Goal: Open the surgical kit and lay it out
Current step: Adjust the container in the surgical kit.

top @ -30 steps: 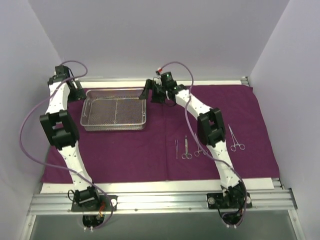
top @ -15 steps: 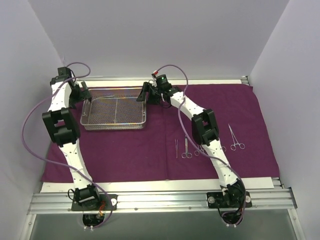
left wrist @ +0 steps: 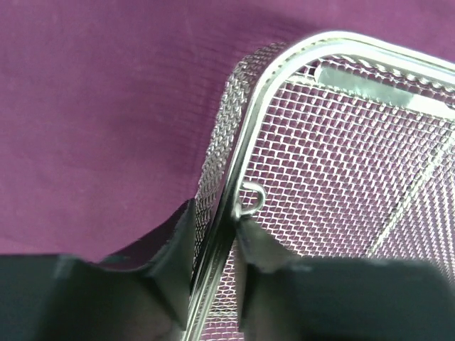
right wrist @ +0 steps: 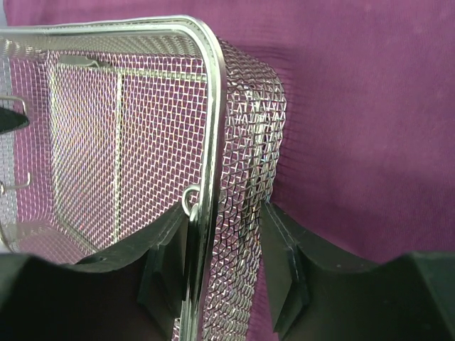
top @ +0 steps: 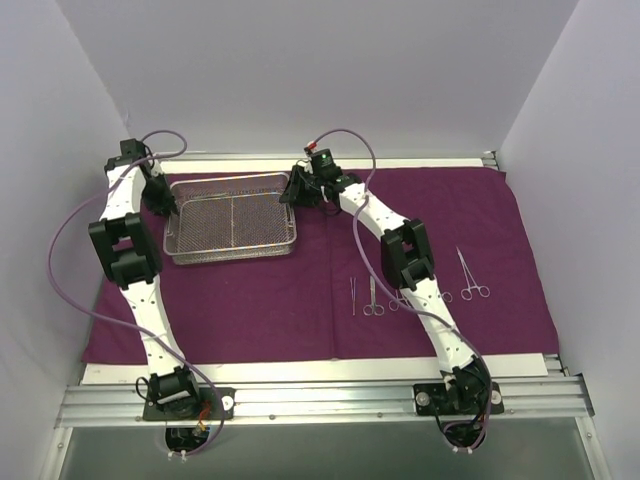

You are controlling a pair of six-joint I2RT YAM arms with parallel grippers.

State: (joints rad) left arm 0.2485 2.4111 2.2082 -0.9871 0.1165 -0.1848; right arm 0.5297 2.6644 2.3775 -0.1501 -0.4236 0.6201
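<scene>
Top external: purple cloth (top: 250,310) covers table (top: 300,373) between pale walls (top: 300,70).

**Surface finishes.** The wire-mesh tray (left wrist: 245,149) is gleaming as bright silver metal. Its rim wire is showing a smooth, polished finish, while its woven mesh walls are catching the light as a fine, rough grid. The purple cloth wrap (left wrist: 106,106) is appearing matt and soft, with a slightly fuzzy weave and faint creases. The fingers (left wrist: 163,263) of the left gripper (left wrist: 213,238) and of the right gripper (right wrist: 222,256) are looking like smooth, dull black plastic. The steel instruments (top: 372,297) are glinting as thin polished metal. The arm links (top: 152,310) are reading as glossy white plastic, and the front rail (top: 320,402) as pale brushed metal.
</scene>
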